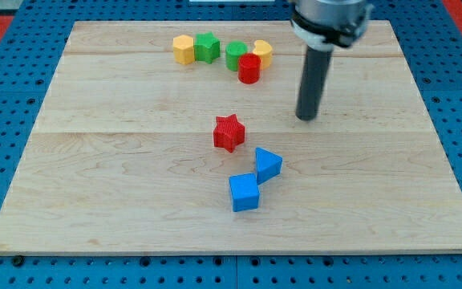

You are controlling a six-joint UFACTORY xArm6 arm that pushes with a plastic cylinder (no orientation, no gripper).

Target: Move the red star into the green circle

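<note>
The red star (228, 132) lies near the middle of the wooden board (95, 160). The green circle (236, 55) is a green cylinder near the view's top, touching a red cylinder (249, 69) and a yellow block (263, 53). My tip (306, 117) is at the end of the dark rod, to the view's right of the red star and slightly above it, about a hundred pixels away and touching no block. It is below and to the right of the green circle.
A yellow hexagon (184, 49) and a green block (207, 46) sit together left of the green circle. A blue triangle (267, 164) and a blue cube (244, 192) lie just below and right of the red star. A blue pegboard surrounds the board.
</note>
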